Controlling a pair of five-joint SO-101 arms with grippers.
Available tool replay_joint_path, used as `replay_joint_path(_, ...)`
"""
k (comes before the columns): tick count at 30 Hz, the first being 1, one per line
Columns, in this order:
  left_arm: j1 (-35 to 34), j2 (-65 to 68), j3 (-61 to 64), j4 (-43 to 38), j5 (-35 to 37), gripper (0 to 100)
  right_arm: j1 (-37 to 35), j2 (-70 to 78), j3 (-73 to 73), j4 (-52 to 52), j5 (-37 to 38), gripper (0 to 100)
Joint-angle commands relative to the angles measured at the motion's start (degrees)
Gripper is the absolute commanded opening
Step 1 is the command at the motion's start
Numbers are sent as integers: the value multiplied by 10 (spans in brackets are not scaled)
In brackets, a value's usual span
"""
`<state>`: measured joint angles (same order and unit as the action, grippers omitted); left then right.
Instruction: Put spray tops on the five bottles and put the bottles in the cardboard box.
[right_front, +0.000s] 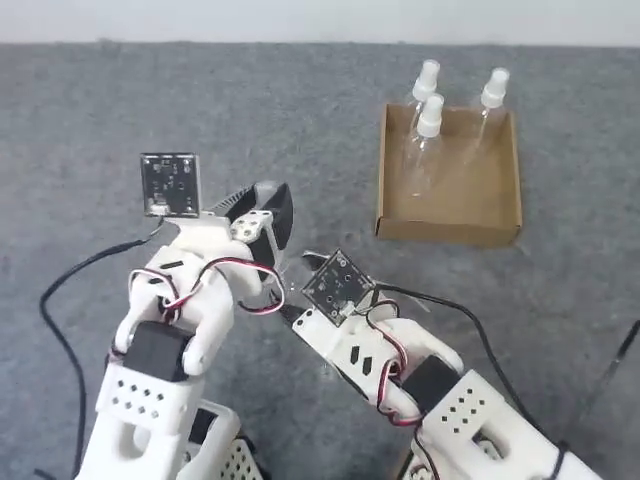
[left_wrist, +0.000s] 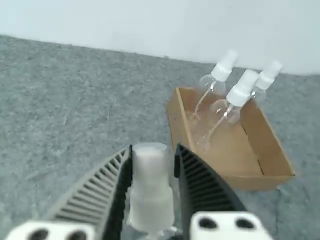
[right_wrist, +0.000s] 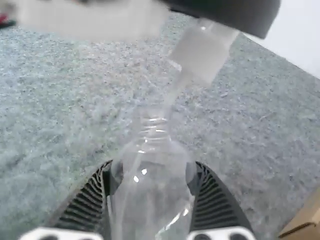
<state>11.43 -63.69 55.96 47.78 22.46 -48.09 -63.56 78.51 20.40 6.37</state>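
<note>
— Where did you have things at that moment?

— Closest to me, the right gripper (right_wrist: 152, 167) was closed round the body of the bottle (right_wrist: 150, 205), with a ribbed pad on each side and the neck (right_wrist: 152, 125) pointing up, bare. The left gripper (left_wrist: 152, 148) was pinched on the top (left_wrist: 150, 185), jaws no wider than its collar, and held it just above that neck.

— Lined up?

— Not quite, I judged. From the right wrist the top sat off to one side of the neck, and its tube (right_wrist: 172, 95) ran down at a slant towards the mouth. I couldn't tell how far in the tube was. My plan was to bring the top square over the neck first, then lower it straight. I wanted the right grip firm enough that the bottle couldn't twist, but no tighter, since I reckoned the clear body would flex.

— And room to carry it afterwards?

— Plenty. Bare carpet (right_front: 300, 100) lay between the arms and the box (right_front: 450, 232), which stood well apart on the right arm's side. The edge to mind was the box's near wall: the bottle had to go over it, not into it. Three capped bottles (right_front: 430, 140) leaned at the far side, heads past the rim, so I took the near part of the floor for the free spot. Beyond the box stood the wall (left_wrist: 150, 25).
</note>
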Motion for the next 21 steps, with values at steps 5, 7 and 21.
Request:
replay_joint_path(5,4,-8,-85,75,7,133,-3,-23,2,-7,-6,6)
replay_joint_path(7,4,-8,-86,74,7,133,0,-23,4,-15,-6,6)
replay_joint_path(21,4,-8,-142,76,-38,133,70,-17,4,-222,-11,6)
